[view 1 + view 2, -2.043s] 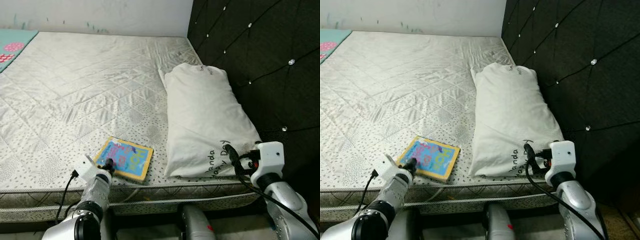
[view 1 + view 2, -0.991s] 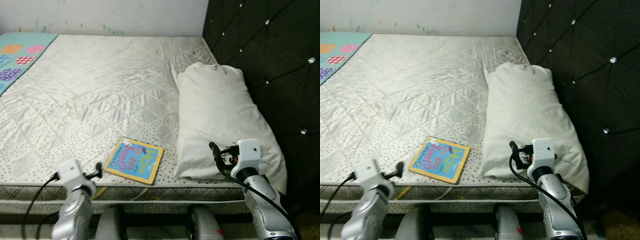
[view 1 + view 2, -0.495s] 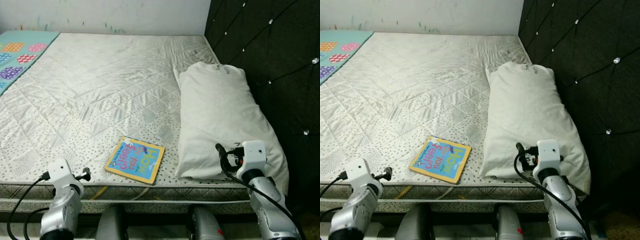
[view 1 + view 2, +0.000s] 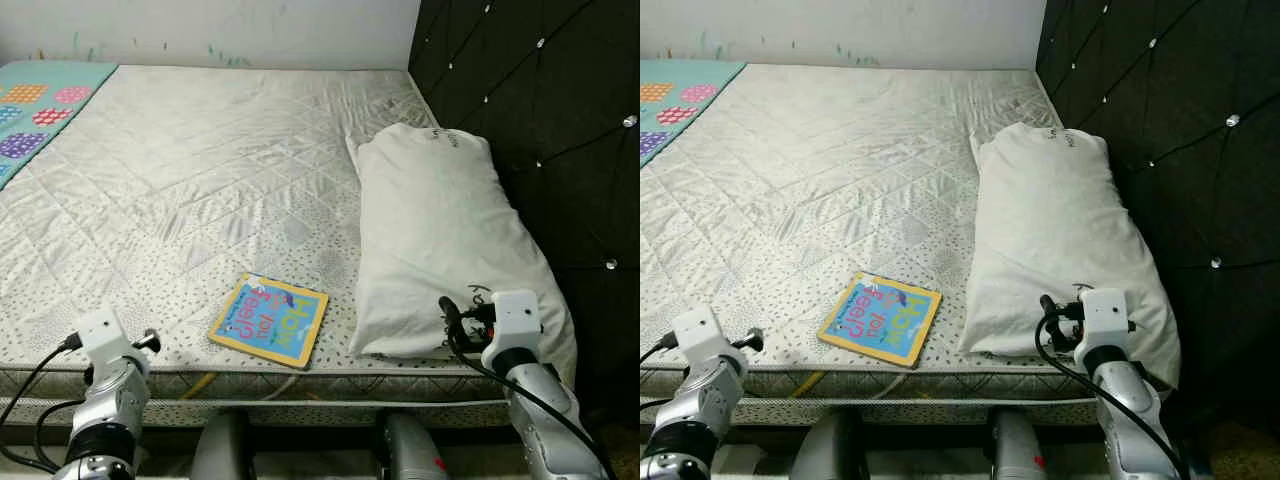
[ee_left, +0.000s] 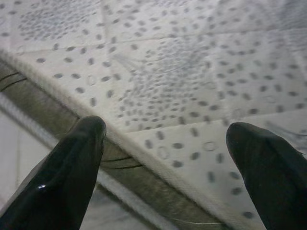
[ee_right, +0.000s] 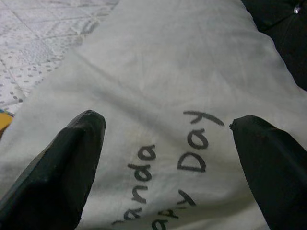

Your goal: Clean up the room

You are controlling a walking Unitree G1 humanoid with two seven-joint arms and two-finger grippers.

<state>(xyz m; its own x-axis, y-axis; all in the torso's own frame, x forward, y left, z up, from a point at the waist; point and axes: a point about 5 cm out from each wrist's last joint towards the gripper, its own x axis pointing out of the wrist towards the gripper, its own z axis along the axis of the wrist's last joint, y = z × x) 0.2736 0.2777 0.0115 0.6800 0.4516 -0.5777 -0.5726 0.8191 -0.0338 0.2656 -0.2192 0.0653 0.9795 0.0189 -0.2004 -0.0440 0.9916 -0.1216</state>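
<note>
1. A bare quilted mattress [image 4: 200, 180] carries everything; its near edge runs along the bottom of the eye views, and the bed frame below it is too dark to make out.
2. A book [image 4: 268, 320] lies flat near the near edge, about midway along it, with a corner close to the lip. Its cover lettering is sideways but can be read.
3. A white pillow [image 4: 440, 240] lies lengthwise along the headboard edge, beside the black tufted headboard [image 4: 540, 120]. Its near end reaches the near edge and is partly hidden behind the right gripper. Black writing there is cut off; "Day" can be read in the right wrist view.
4. The left gripper [image 5: 168, 148] hovers at the near edge, toward the far-left side and well apart from the book. Its jaws are released, with nothing between them but the mattress lip.
5. The right gripper [image 6: 168, 148] sits just before the pillow's near end, jaws spread wide and holding nothing. Whether the tips touch the cloth cannot be told.
6. A teal mat [image 4: 45, 100] with coloured patches shows at the far-left corner, cut off by the picture's edge.
</note>
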